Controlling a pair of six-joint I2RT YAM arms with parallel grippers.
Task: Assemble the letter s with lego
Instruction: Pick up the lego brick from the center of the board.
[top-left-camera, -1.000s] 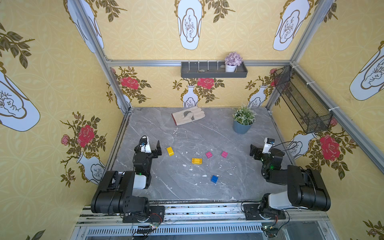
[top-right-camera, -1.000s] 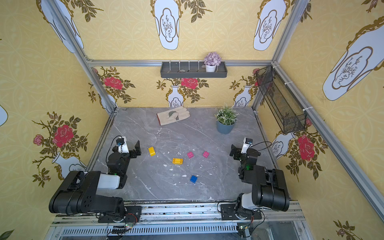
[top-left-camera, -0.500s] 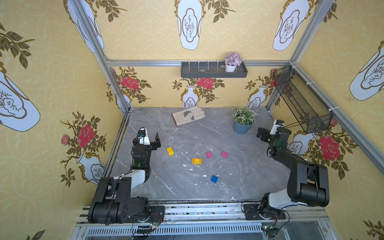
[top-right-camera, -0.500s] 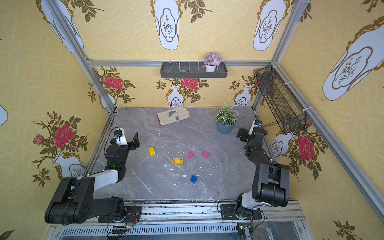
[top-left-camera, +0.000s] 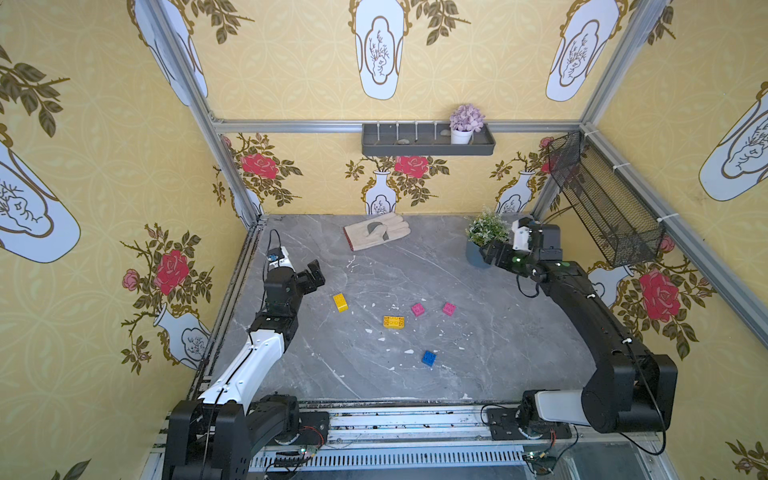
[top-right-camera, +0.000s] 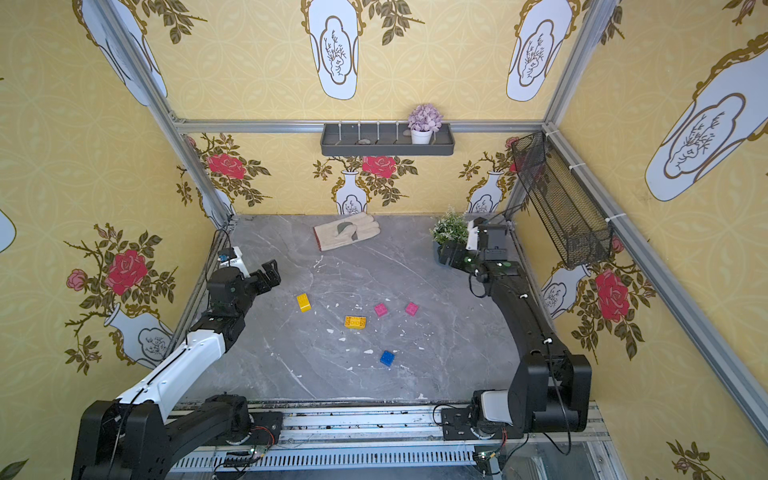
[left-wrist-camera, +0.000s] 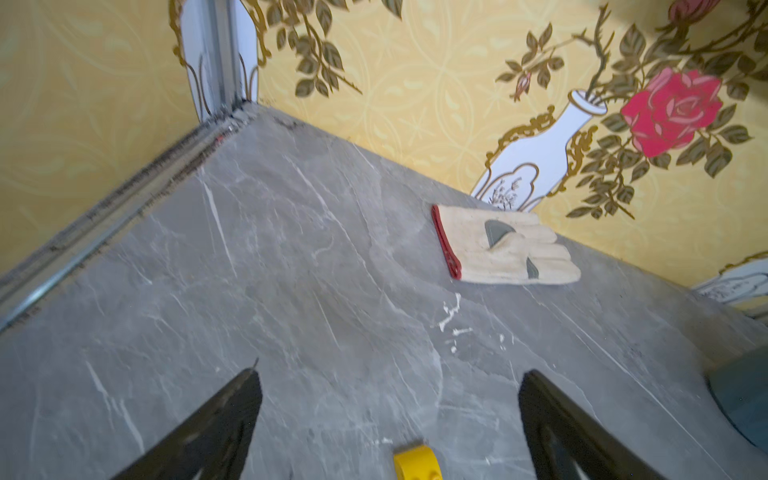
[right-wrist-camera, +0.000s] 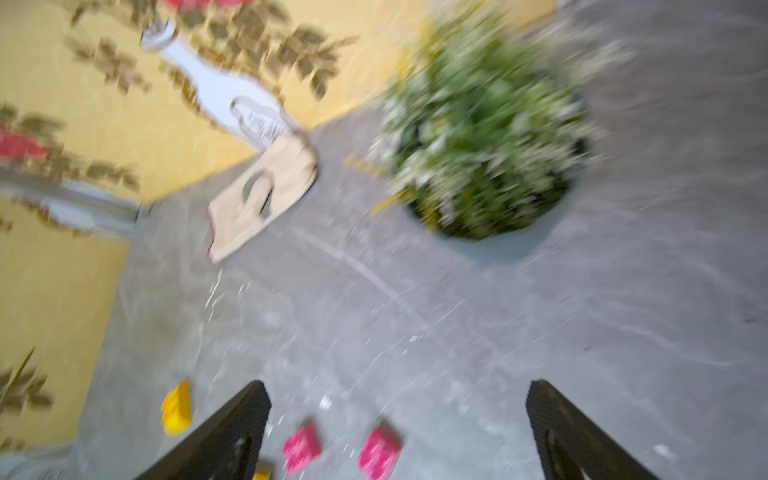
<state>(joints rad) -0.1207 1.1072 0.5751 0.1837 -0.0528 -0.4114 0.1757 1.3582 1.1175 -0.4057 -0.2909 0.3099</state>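
The lego lies loose on the grey table, no two bricks touching, and no letter s is in view. In both top views there are a yellow brick (top-left-camera: 340, 302) (top-right-camera: 304, 302), another yellow brick (top-left-camera: 393, 322) (top-right-camera: 355, 321), two pink bricks (top-left-camera: 417, 309) (top-left-camera: 449, 308) and a blue brick (top-left-camera: 429, 358). My left gripper (top-left-camera: 313, 274) (left-wrist-camera: 390, 374) hangs open and empty just left of the first yellow brick (left-wrist-camera: 415, 463). My right gripper (top-left-camera: 492, 253) (right-wrist-camera: 399, 384) is open and empty beside the plant pot, with the pink bricks (right-wrist-camera: 302, 448) (right-wrist-camera: 379, 453) ahead of it.
A cream work glove (top-left-camera: 376, 236) lies at the back middle. A potted plant (top-left-camera: 484, 237) stands at the back right, right by my right wrist. A wire basket (top-left-camera: 602, 199) hangs on the right wall, and a shelf (top-left-camera: 428, 141) on the back wall.
Both arms have unfolded from near the front rail and reached back over the table, the right one up to the plant pot. The bricks have not moved, and both grippers stayed open.
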